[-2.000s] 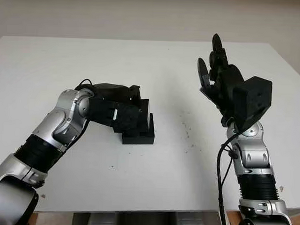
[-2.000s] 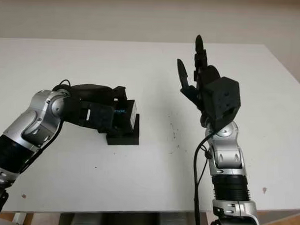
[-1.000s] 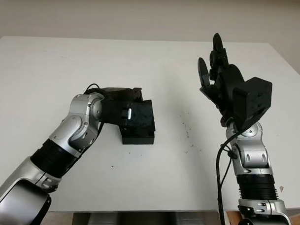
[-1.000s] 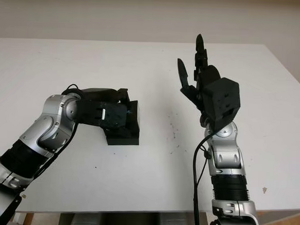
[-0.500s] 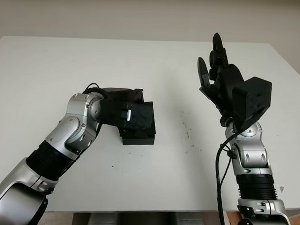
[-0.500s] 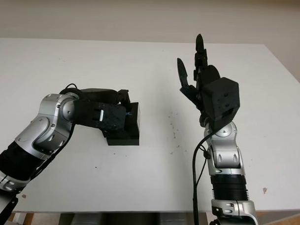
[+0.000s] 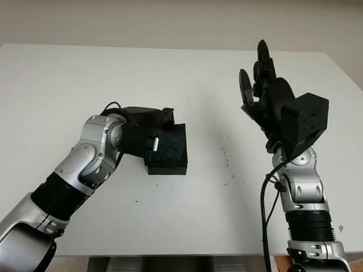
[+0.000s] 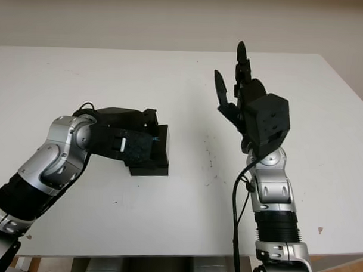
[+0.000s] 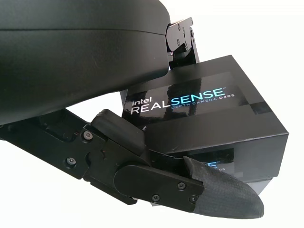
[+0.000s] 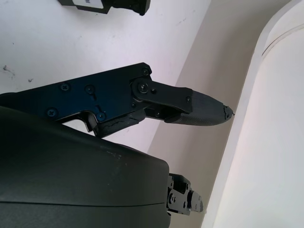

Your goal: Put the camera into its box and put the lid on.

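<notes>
1. On the white bench [image 7: 184, 219], the left robot hand [image 7: 146, 142] grips the black lid [image 7: 171, 143], its fingers curled around it, and holds it tilted over the box [image 7: 167, 166], which sits just beneath the hand.
2. From the head views the lid reads as a plain dark slab; the left wrist view brings it close and shows one fingertip [image 9: 223, 195] pressed along its lower edge.
3. Printed on the lid's face in that wrist view: "intel REALSENSE", with "DEPTH CAMERA D405" in small type below.
4. The lid's long side runs outward from the left robot hand, towards the bench's middle.
5. The right robot hand [image 7: 262, 85] is open, held nearly level above the bench, well apart from the box.
</notes>
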You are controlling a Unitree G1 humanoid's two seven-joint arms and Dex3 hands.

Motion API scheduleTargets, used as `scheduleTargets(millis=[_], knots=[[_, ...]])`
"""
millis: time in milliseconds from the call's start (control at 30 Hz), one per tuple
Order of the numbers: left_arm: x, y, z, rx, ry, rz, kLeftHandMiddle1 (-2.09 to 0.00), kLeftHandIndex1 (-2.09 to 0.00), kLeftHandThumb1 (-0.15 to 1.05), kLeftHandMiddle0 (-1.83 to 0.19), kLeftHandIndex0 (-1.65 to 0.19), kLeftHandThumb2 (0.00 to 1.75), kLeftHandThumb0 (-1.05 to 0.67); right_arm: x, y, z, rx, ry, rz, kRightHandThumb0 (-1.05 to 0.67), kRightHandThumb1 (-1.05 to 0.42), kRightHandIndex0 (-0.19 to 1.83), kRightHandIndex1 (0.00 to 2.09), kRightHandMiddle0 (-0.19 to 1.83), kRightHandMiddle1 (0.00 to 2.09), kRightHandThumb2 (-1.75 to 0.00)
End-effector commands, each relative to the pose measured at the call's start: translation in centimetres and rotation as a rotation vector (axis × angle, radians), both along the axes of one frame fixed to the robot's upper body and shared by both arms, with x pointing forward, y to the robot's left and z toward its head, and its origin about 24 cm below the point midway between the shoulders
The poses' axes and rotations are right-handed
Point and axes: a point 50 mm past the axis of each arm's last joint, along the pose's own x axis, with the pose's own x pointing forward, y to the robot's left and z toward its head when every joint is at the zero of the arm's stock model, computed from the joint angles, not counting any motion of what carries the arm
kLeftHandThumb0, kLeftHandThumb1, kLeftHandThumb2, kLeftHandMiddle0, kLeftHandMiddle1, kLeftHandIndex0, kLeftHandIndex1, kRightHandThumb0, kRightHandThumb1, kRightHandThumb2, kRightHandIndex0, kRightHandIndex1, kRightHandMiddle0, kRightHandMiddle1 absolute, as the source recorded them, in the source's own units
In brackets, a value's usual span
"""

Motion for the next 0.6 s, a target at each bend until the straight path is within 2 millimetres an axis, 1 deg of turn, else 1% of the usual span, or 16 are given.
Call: scheduleTargets(millis=[0,33,133,200,267,300,367,433,467,500,567], knots=[[0.0,0.0,-0.6,0.007,-0.001,0.000,-2.09,-1.81,1.05,-0.11,0.19,0.39,-0.25,0.0,0.2,0.7,0.010,-0.024,0.012,-0.70,-1.05,-0.18,0.05,-0.19,0.05,-0.59],[0.0,0.0,-0.8,0.007,-0.002,0.000,-2.09,-1.84,1.05,-0.14,0.19,0.38,-0.25,0.0,0.2,0.7,0.010,-0.024,0.011,-0.70,-1.05,-0.18,0.05,-0.19,0.05,-0.59],[0.0,0.0,-1.4,-0.004,0.008,0.012,-2.09,-1.80,1.05,-0.08,0.19,0.39,-0.25,0.0,0.2,0.7,0.011,-0.024,0.011,-0.70,-1.05,-0.18,0.05,-0.19,0.05,-0.59],[-0.1,-0.1,-1.6,-0.010,0.007,0.002,-2.09,-1.73,1.05,-0.04,0.19,0.40,-0.25,0.0,0.2,0.7,0.013,-0.023,0.012,-0.70,-1.05,-0.18,0.05,-0.19,0.05,-0.59],[-0.1,-0.2,-1.8,-0.018,0.005,-0.006,-2.09,-1.76,1.05,-0.07,0.19,0.40,-0.26,0.0,0.2,0.7,0.015,-0.021,0.010,-0.71,-1.05,-0.18,0.05,-0.19,0.05,-0.59],[-0.1,-0.2,-1.9,-0.018,0.004,-0.011,-2.09,-1.83,1.05,-0.09,0.19,0.40,-0.26,0.0,0.2,0.7,0.015,-0.021,0.009,-0.71,-1.05,-0.17,0.05,-0.18,0.05,-0.59],[-0.1,-0.3,-2.0,-0.023,0.007,-0.017,-2.09,-1.91,1.05,-0.05,0.19,0.40,-0.28,0.0,0.2,0.7,0.010,-0.021,0.006,-0.71,-1.05,-0.17,0.05,-0.18,0.05,-0.58],[0.0,-0.5,-2.0,-0.030,0.017,-0.018,-2.09,-1.93,1.05,-0.02,0.19,0.39,-0.27,0.1,0.2,0.7,0.000,-0.024,0.004,-0.70,-1.05,-0.17,0.05,-0.18,0.05,-0.59],[0.0,-0.5,-2.0,-0.033,0.018,-0.024,-2.09,-2.03,1.05,-0.13,0.16,0.40,-0.27,0.1,0.2,0.7,-0.004,-0.024,0.004,-0.70,-1.05,-0.17,0.05,-0.18,0.05,-0.59],[0.0,-0.6,-2.0,-0.034,0.018,-0.029,-2.09,-2.06,1.05,-0.19,0.12,0.39,-0.26,0.1,0.2,0.7,-0.007,-0.026,0.004,-0.70,-1.05,-0.17,0.05,-0.18,0.06,-0.59],[0.0,-0.6,-2.0,-0.032,0.021,-0.035,-2.09,-2.08,1.05,-0.21,0.09,0.38,-0.26,0.1,0.3,0.8,-0.008,-0.025,0.006,-0.70,-1.05,-0.17,0.05,-0.18,0.05,-0.60]])
